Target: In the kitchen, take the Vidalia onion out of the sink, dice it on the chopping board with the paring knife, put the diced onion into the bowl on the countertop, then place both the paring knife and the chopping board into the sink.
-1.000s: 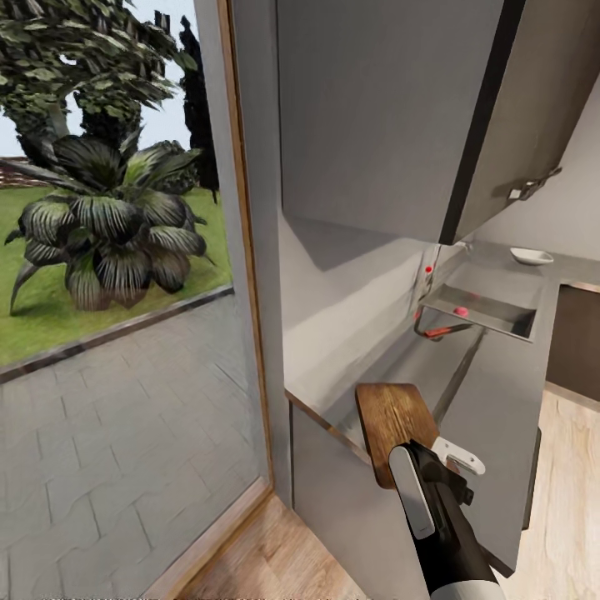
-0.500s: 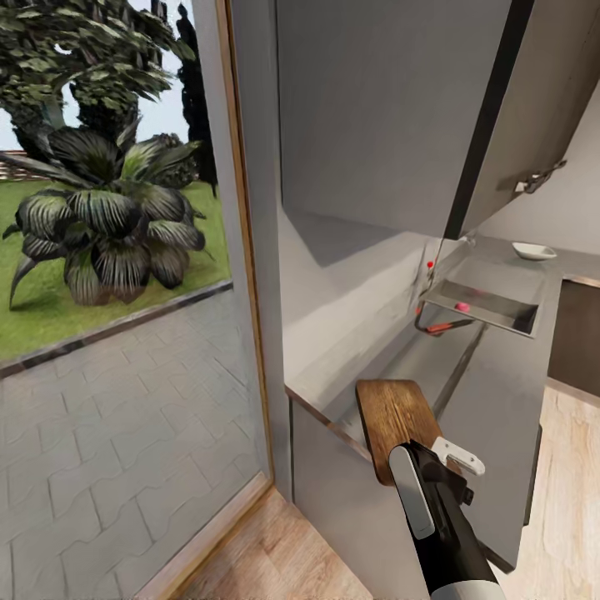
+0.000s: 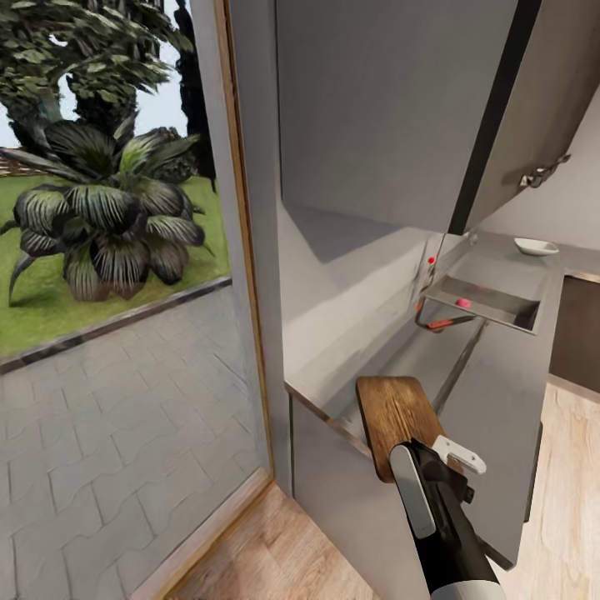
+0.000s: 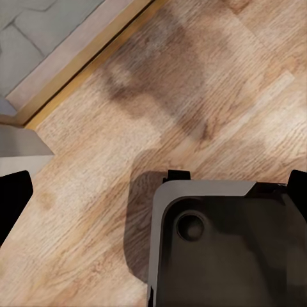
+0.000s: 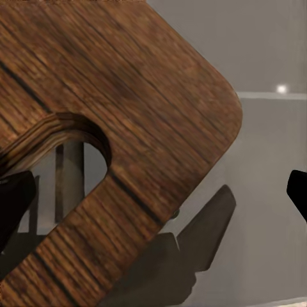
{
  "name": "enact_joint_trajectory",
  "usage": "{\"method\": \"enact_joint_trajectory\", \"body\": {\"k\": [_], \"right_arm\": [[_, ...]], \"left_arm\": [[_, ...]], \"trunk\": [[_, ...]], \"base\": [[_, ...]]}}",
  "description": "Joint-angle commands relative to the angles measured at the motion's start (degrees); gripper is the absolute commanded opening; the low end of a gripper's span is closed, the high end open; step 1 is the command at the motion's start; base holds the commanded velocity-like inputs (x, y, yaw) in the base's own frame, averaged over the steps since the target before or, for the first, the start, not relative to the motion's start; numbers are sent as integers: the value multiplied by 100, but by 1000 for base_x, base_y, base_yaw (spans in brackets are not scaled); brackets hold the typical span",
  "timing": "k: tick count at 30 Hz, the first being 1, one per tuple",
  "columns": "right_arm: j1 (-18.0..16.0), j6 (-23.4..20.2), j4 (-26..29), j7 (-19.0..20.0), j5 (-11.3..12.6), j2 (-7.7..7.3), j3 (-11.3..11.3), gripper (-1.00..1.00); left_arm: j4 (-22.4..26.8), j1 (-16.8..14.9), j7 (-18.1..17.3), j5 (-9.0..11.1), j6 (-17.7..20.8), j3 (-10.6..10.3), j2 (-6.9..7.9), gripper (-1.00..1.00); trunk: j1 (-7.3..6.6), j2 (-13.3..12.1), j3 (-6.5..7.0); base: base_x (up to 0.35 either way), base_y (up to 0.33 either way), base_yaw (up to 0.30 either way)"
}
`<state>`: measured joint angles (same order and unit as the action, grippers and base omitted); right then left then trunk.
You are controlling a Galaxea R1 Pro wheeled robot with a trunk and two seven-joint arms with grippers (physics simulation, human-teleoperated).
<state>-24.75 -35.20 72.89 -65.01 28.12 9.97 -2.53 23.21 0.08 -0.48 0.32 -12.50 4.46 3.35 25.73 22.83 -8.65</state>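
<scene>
Chopping board (image 3: 397, 421) sits at the tip of your right gripper (image 3: 454, 457), its near end by the fingers while the rest juts ahead over the glossy grey countertop (image 3: 492, 392). In your right wrist view the board (image 5: 121, 121) fills the space ahead of the jaws: brown wood grain, rounded corners, a slot handle cut through near the end closest to you. The dark fingertips (image 5: 14, 198) show at either edge, but whether they pinch the board you cannot tell. Far beyond your jaws lies the steel sink (image 3: 483, 304), with something red at its near end, and farther still the shallow white bowl (image 3: 536, 246). Your left wrist view looks down on a wood plank floor (image 4: 192, 96); its jaws stand spread apart.
</scene>
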Motion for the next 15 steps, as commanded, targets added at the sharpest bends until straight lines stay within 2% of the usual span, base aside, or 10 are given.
{"method": "enact_joint_trajectory", "body": {"k": [1, 15], "right_arm": [[-4, -84, -73, -30, 18, 3, -11, 100], [-4, -88, -72, -30, 18, 3, -24, 100]], "left_arm": [[9, 1, -5, 4, -7, 11, -1, 100], [8, 1, -5, 4, -7, 11, 1, 100]], "trunk": [[5, 8, -13], [5, 8, -14]], "base": [[0, 0, 0], [0, 0, 0]]}}
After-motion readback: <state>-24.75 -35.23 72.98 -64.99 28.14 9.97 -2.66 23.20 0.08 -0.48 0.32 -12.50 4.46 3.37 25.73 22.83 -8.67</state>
